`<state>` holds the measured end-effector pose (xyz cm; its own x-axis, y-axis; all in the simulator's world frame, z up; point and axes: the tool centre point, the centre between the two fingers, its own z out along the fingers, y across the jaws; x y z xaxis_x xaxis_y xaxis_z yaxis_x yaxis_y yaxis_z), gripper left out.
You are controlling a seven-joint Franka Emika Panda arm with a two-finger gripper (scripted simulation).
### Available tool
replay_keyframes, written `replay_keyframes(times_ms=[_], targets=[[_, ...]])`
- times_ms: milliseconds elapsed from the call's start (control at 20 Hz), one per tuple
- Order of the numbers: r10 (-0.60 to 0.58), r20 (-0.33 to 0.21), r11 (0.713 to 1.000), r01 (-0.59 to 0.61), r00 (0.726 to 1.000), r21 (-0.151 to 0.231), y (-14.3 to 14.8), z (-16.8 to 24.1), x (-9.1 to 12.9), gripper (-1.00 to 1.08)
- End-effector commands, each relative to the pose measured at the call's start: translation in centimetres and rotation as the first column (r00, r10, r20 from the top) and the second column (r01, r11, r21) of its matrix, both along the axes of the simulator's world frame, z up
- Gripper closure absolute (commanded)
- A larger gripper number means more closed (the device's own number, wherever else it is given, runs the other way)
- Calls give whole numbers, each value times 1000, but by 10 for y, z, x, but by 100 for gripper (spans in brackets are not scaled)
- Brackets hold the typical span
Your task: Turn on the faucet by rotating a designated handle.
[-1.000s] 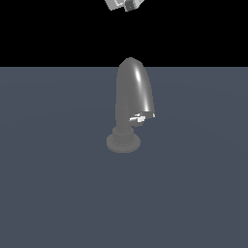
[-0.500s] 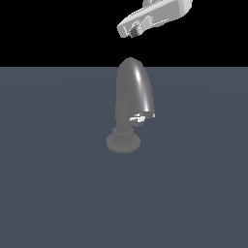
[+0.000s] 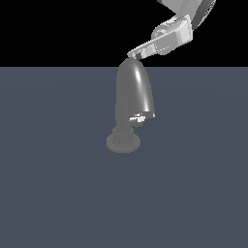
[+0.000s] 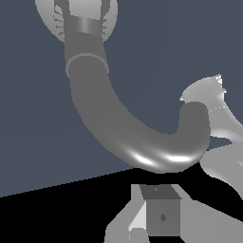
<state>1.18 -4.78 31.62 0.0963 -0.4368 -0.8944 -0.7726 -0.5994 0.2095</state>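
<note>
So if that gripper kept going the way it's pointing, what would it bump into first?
Most likely the rounded top of the faucet: the gripper points down at it from just above. The handle sits much lower. Depth is uncertain.

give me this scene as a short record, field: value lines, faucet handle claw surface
faucet: dark grey glossy metal faucet, tall rounded hood on a narrow stem and ribbed round base, upright
handle: small pale silver-white blocky handle, low on the hood's side toward the exterior view's right
claw: white claw right at the top of the hood, well above the handle; contact and open or shut cannot be told
surface: flat slate-blue surface under the faucet
task state: handle not yet gripped
</note>
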Motion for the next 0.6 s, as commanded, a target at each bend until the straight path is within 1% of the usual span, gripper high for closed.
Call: replay_keyframes(times_ms=[0, 250, 550], targets=[[-40, -52, 999, 41, 998, 17, -5, -14, 5, 108], [-114, -150, 992, 122, 982, 43, -13, -40, 13, 108], [-191, -259, 975, 214, 947, 62, -21, -71, 17, 108]])
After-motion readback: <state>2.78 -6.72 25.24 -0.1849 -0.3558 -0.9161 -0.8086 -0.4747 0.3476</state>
